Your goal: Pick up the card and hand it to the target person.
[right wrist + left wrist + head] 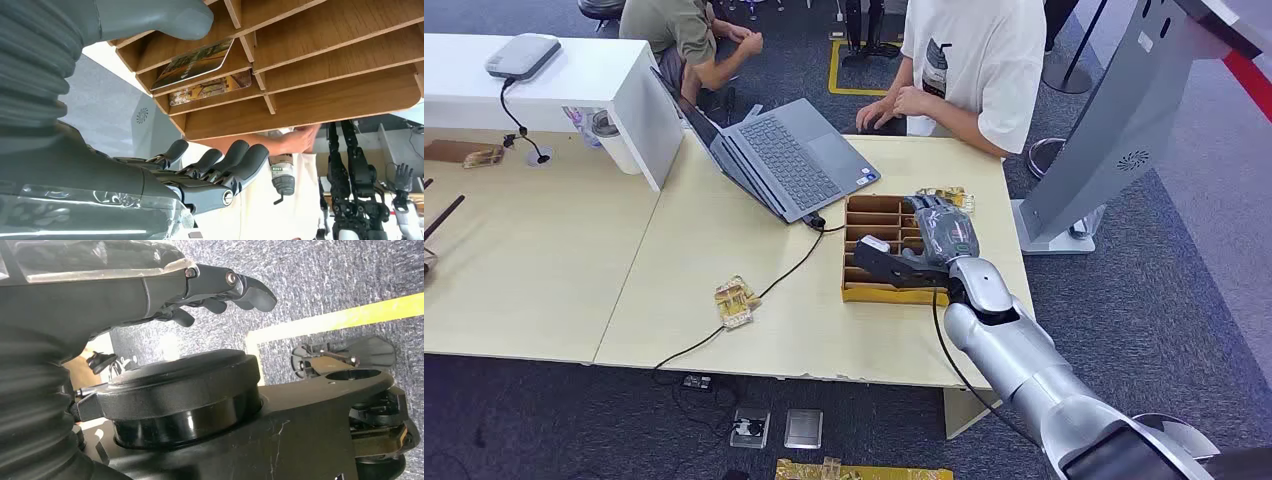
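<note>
The right hand is hovering over the wooden divider box on the worktop, fingers apart and gripping nothing. The card is lying in a compartment of that box, just beside the thumb. Beyond the box, a person in a white shirt is sitting. The left hand is hanging loose, empty.

Silver right arm, grey ribbed cover, dark fingers.
</note>
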You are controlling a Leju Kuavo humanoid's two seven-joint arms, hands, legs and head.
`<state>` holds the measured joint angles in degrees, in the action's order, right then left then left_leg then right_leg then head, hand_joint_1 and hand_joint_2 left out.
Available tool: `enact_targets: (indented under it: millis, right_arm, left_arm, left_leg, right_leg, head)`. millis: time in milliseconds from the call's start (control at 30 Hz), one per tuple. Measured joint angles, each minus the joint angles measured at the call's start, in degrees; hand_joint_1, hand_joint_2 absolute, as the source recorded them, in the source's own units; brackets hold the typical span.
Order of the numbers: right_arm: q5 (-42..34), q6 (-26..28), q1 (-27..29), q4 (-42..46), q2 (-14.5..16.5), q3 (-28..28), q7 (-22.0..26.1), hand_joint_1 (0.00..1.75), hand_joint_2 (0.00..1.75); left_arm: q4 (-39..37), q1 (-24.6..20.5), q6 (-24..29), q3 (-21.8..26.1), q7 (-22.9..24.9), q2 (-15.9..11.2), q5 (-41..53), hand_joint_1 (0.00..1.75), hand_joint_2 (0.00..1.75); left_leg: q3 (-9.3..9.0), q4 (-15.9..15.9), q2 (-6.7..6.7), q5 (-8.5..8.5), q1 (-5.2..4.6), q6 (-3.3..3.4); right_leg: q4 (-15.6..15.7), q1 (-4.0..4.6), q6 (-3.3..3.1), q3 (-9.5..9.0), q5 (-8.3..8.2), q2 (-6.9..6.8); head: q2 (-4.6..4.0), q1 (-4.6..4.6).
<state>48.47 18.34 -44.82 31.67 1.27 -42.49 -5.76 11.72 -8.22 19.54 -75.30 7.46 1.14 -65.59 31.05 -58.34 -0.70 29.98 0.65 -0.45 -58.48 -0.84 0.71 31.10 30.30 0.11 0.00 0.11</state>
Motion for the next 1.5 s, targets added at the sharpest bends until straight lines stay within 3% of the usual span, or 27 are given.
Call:
enact_targets:
  millis: [267,433,900,1133,1200,1367,1500]
  right_arm:
    - [-0.4,0.0,0.0,0.0,0.0,-0.1,0.2,0.51,1.75]
    - [-0.5,-0.1,0.0,0.0,-0.1,-0.3,0.1,0.63,1.75]
    - [-0.7,-0.3,0.0,-0.2,-0.5,-0.8,-0.3,0.59,1.75]
    - [-0.6,-0.4,0.0,-0.3,-0.5,-0.9,-0.4,0.67,1.75]
    - [-0.6,-0.5,0.0,-0.3,-0.5,-1.0,-0.4,0.73,1.75]
    - [-0.6,-0.7,0.0,-0.4,-0.4,-1.1,-0.2,1.33,1.75]
    - [-0.6,-0.6,0.0,-0.5,-0.4,-1.1,0.1,1.44,1.75]
  left_arm:
    - [0.0,0.0,0.0,0.0,0.0,0.0,0.0,0.00,1.75]
    - [0.0,0.0,0.0,0.0,0.0,0.0,0.1,0.00,1.75]
    - [0.0,0.0,-0.2,0.0,0.3,0.0,0.5,0.00,1.75]
    - [0.0,0.0,-0.2,0.0,0.3,0.0,0.6,0.00,1.75]
    - [0.0,0.0,-0.2,0.0,0.3,0.0,0.6,0.00,1.75]
    - [0.0,0.0,-0.2,0.0,0.4,0.0,0.6,0.00,1.75]
    - [0.0,0.0,-0.2,0.0,0.5,0.0,0.6,0.00,1.75]
  left_leg:
    - [0.00,0.0,0.00,0.00,0.00,0.00]
    - [0.00,0.0,0.00,0.00,0.00,0.00]
    - [-0.01,0.0,0.00,0.00,0.00,0.00]
    - [0.00,0.0,0.00,0.00,0.00,0.00]
    - [0.00,0.0,0.00,0.00,0.00,0.00]
    - [0.00,0.0,0.00,0.00,0.00,0.00]
    - [0.00,0.0,0.00,0.00,0.00,0.00]
  right_leg:
    - [0.0,0.00,0.00,0.00,0.00,0.00]
    - [0.0,0.00,0.00,0.00,0.00,0.00]
    - [0.0,0.00,0.00,0.00,0.00,0.00]
    - [0.0,0.00,0.00,0.00,0.00,0.00]
    - [0.0,0.00,0.00,0.00,0.00,0.00]
    - [0.0,0.00,0.00,0.00,0.00,0.00]
    - [0.0,0.00,0.00,0.00,0.00,0.00]
  head:
    - [0.00,0.00]
    - [0.00,0.00]
    - [0.00,-0.01]
    - [0.00,-0.01]
    - [0.00,-0.01]
    - [0.00,-0.01]
    - [0.00,-0.01]
